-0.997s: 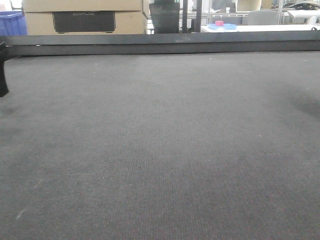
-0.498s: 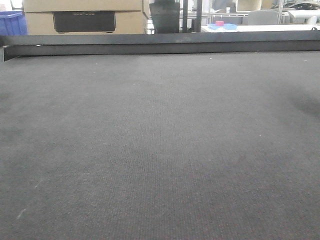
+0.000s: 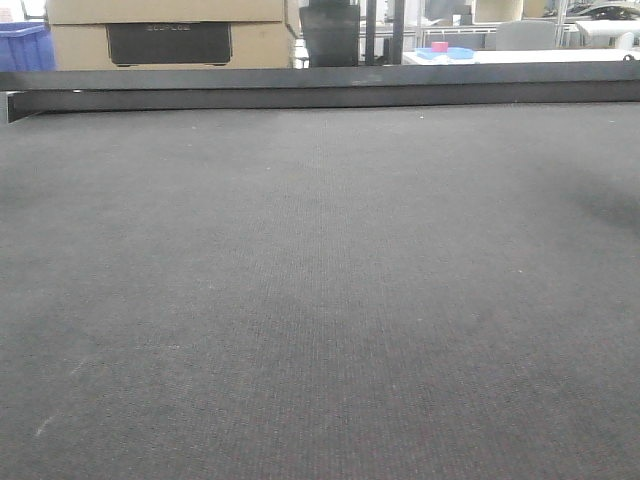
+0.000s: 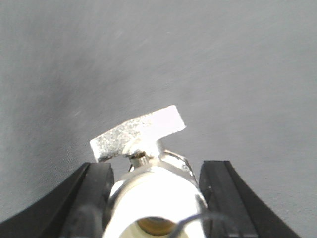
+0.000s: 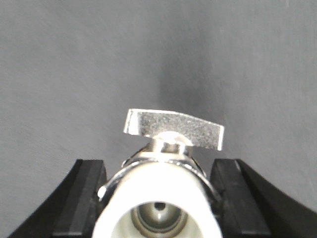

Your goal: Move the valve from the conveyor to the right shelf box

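Valves, two: first valve (image 4: 148,186) sits pinched between left gripper's (image 4: 158,171) two black fingers (image 4: 94,196), second valve (image 5: 166,191) pinched between right gripper's (image 5: 158,168) two fingers (image 5: 84,196); each hangs over the one dark grey conveyor (image 3: 320,300).

The conveyor (image 3: 320,300) lies wide and flat, its dark belt open to a reach from the near side and from above. A black rail (image 3: 320,88) bars the far edge across its full width, with a cardboard box (image 3: 170,35) and a blue bin (image 3: 25,48) behind. The left gripper (image 4: 157,168) is filled by a valve (image 4: 138,134), the right gripper (image 5: 158,166) by a second valve (image 5: 173,129). Open belt lies beyond both.
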### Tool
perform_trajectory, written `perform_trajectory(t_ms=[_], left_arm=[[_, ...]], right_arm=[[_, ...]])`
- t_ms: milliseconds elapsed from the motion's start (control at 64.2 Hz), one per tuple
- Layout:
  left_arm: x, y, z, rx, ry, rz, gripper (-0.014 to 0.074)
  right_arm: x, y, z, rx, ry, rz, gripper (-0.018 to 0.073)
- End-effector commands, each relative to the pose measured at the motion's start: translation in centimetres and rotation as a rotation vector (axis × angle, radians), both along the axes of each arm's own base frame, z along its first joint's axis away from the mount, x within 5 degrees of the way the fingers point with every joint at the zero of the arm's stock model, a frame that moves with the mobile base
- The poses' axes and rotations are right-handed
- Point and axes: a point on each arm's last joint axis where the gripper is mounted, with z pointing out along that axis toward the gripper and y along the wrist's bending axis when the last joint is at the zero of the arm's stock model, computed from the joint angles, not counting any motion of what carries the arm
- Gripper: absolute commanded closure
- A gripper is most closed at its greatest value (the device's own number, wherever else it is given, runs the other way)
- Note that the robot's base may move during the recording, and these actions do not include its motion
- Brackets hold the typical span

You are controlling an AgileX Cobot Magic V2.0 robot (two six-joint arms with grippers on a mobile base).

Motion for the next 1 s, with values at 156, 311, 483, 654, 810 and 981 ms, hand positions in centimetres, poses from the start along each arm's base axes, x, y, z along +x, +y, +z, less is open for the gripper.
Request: perform_trajectory(t_ms=[156, 311, 483, 654, 810, 981], left_arm=[[-4.0, -1.0, 4.6, -0.033, -0.154, 0.018, 0.0707], [-6.3, -0.8, 6.4, -0.014, -0.220, 0.034, 0.0707], [-8.1, -0.9, 7.7, -0.011, -0.269, 0.034, 0.0707], [-8.6, -0.9, 8.1, -0.011, -0.283, 0.034, 0.0707], [-8.6, -0.9, 8.1, -0.009, -0.283, 0.035, 0.0707], [-8.6, -0.9, 8.1, -0.009, -0.283, 0.035, 0.0707]], right_arm=[[-1.3, 1.9, 5.5, 0.030, -0.155, 0.077, 0.0713], [-2.0, 3.4, 7.2, 0.037, -0.205, 0.136, 0.0713], [-2.4, 3.6, 8.1, 0.019, -0.223, 0.146, 0.0713], [-2.9, 2.7, 8.5, -0.063, -0.243, 0.111, 0.0713], [-4.1, 2.3, 9.4, -0.083, -0.282, 0.094, 0.0713], [-5.0, 2.1, 10.4, -0.077, -0.340, 0.088, 0.0713]])
